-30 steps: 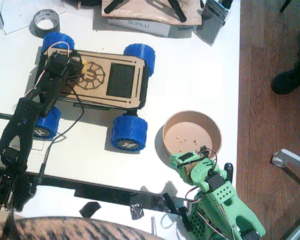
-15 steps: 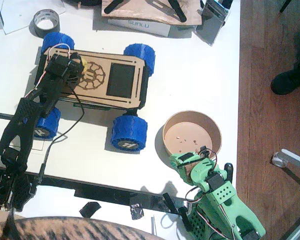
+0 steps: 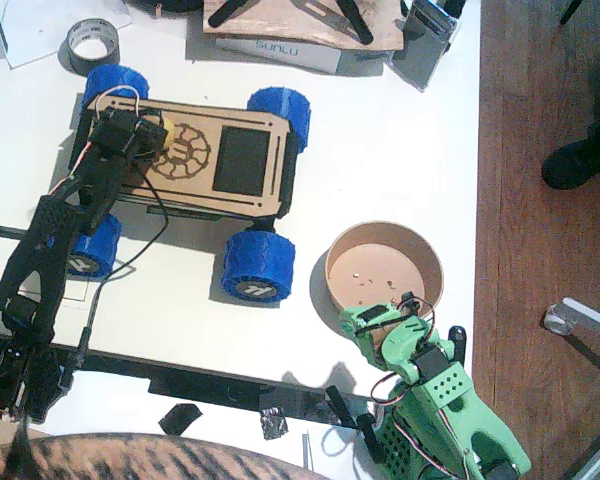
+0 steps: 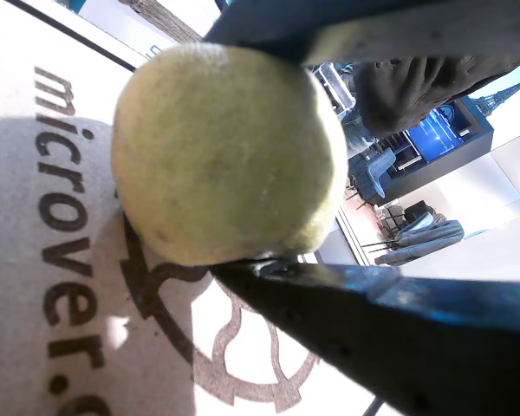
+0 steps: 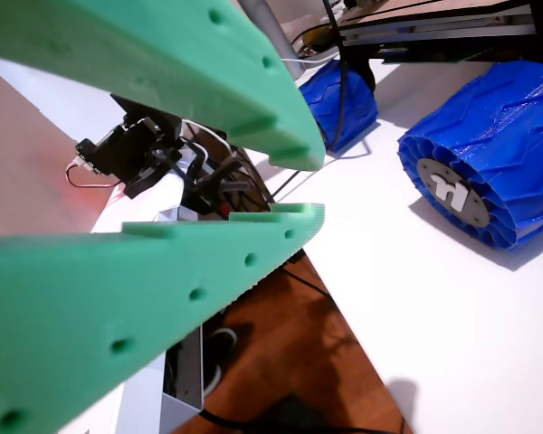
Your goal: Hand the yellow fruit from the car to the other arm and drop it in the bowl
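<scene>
The yellow fruit (image 4: pixel 230 152) sits on the car (image 3: pixel 235 155), clamped across its middle between the jaws of the left pincer (image 4: pixel 282 156); small, round and matte, it looks light and firm but apt to roll, so that grip across the widest part seems right. Well away, the right pincer (image 5: pixel 299 190) hangs apart beside the bowl (image 3: pixel 430 255) on the surface (image 3: pixel 380 150).

The car's (image 4: pixel 35 286) light wood deck carries dark engraved lettering in a wrist view, reading "microver." down its length before the edge cuts it off. In the fixed view a white box (image 3: pixel 280 52) at the far edge of the bench (image 3: pixel 400 150) bears faint grey letters that look like "SUNLU".
</scene>
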Controlling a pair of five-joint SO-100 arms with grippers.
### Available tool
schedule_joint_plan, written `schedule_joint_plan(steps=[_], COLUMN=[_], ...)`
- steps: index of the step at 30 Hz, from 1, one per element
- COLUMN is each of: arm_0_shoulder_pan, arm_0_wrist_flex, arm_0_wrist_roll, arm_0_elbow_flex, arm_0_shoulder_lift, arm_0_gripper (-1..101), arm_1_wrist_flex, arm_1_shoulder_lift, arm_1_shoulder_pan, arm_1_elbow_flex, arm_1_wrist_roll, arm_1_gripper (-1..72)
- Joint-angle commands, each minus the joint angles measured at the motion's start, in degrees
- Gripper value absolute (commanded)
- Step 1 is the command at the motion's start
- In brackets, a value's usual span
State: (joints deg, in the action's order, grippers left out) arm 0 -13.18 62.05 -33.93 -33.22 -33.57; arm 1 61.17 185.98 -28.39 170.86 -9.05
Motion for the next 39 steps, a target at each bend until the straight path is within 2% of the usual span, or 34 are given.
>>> schedule_joint_plan(steps=[1,13,16,20,24,26,28,33,36,39], arm_0_shoulder_pan=[-0.18,0.00,-0.09,-0.09,-0.18,-0.18,-0.35,-1.58,-3.16,-5.80], arm_0_wrist_flex=[-0.53,2.37,6.94,19.16,21.88,18.46,11.34,-5.27,-10.81,-12.57], arm_0_wrist_roll=[0.62,0.18,0.53,0.62,0.70,0.62,0.09,-0.35,-1.49,-6.42], arm_0_elbow_flex=[2.64,2.55,1.93,1.67,-6.15,-16.08,-28.48,-58.54,-70.58,-78.40], arm_0_shoulder_lift=[-1.32,-4.04,-9.76,-21.88,-33.49,-39.90,-47.11,-66.71,-76.38,-81.65], arm_0_gripper=[0,0,0,0,0,0,0,0,0,0], arm_1_wrist_flex=[0.35,0.35,0.26,-0.44,-0.88,-0.97,-1.49,-7.47,-10.37,-14.33], arm_1_shoulder_lift=[0.35,0.35,0.35,-0.09,-0.70,-1.32,-2.37,-4.48,-6.50,-7.73], arm_1_shoulder_pan=[0.18,0.18,0.18,-0.09,-1.14,-2.20,-2.29,-1.23,-2.81,-5.01], arm_1_elbow_flex=[-2.37,-2.37,-2.37,-2.46,-2.72,-3.16,-3.78,-4.66,-6.50,-7.82], arm_1_wrist_roll=[0.62,0.62,0.79,1.41,4.13,6.77,9.23,18.02,25.05,33.93], arm_1_gripper=[0.1,0.1,0.1,0.1,0.0,0.0,0.0,-0.1,-0.1,-0.1])
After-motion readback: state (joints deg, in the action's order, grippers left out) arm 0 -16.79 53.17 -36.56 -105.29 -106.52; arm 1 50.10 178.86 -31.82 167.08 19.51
